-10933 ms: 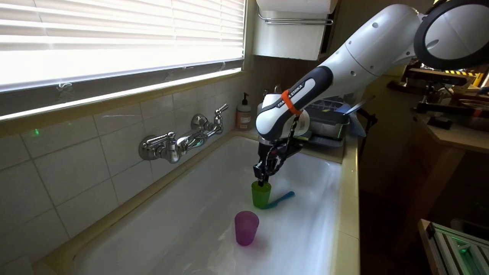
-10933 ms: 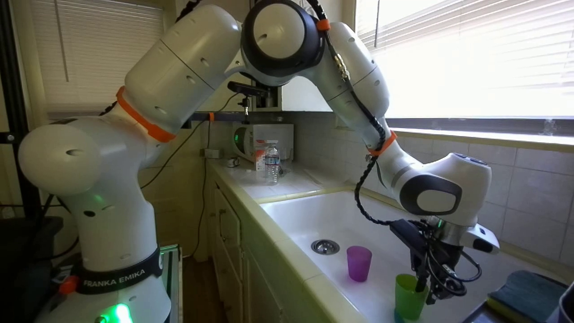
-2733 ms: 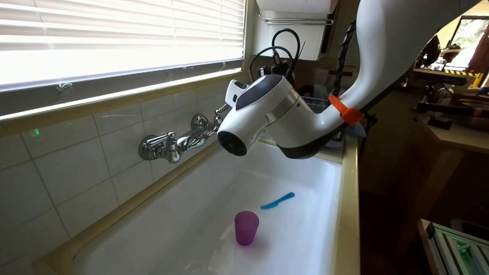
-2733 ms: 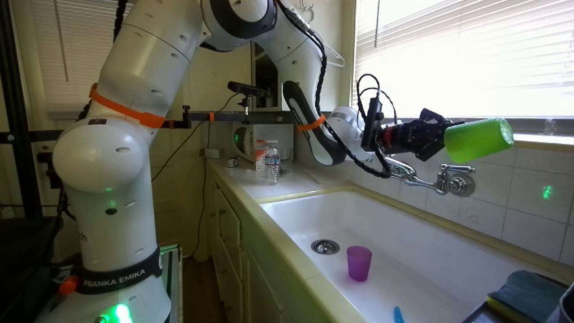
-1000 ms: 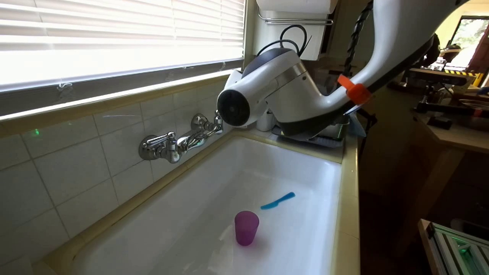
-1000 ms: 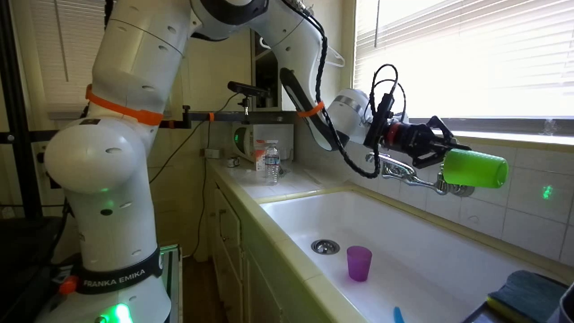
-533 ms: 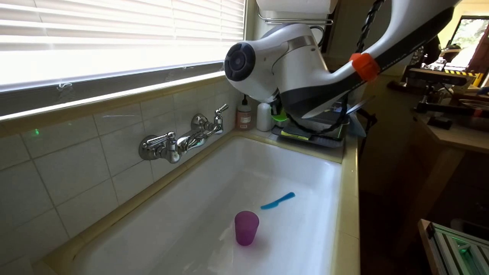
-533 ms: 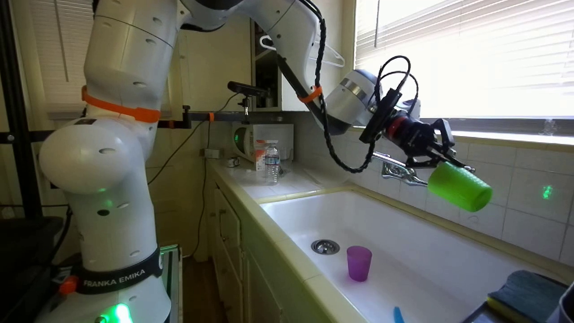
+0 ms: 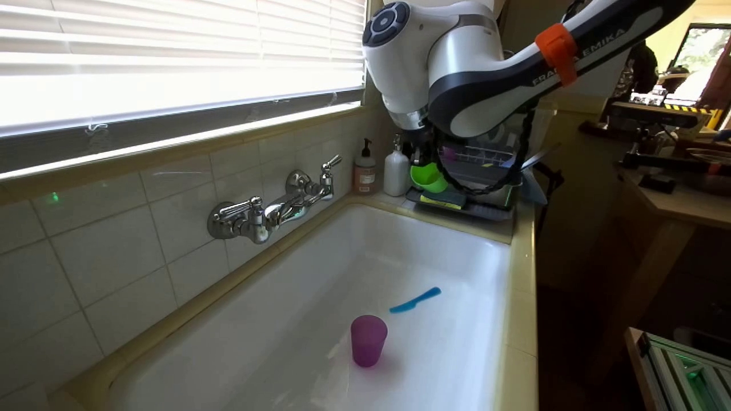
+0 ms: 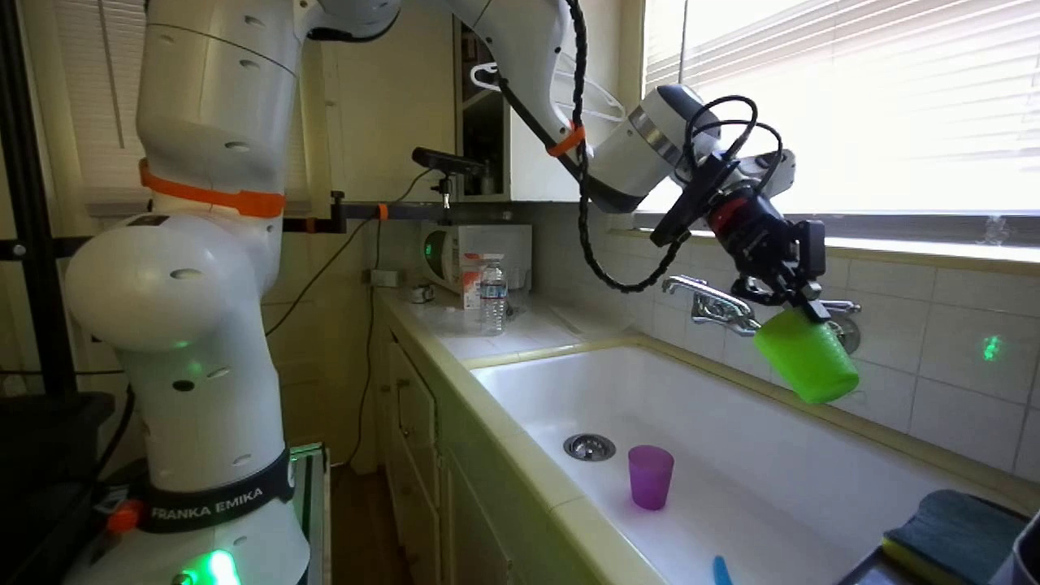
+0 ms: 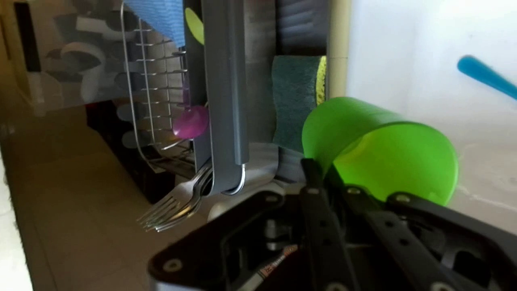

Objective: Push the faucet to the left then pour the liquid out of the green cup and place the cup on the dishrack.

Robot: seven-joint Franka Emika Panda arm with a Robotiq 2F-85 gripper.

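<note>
In an exterior view, the chrome faucet juts centre-left; the green cup hangs tilted centre-right, near the grey dishrack.

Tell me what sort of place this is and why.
Most likely a kitchen: a wall-mounted faucet above a white sink, a dishrack at the sink's end, and what looks like a microwave on the counter.

Polished chrome metal wall faucet, smooth bright green plastic cup
Glossy white sink basin, satin purple plastic cup, matt black fingers, shiny metal forks, rough dark green and yellow sponge, ribbed blue cloth
</note>
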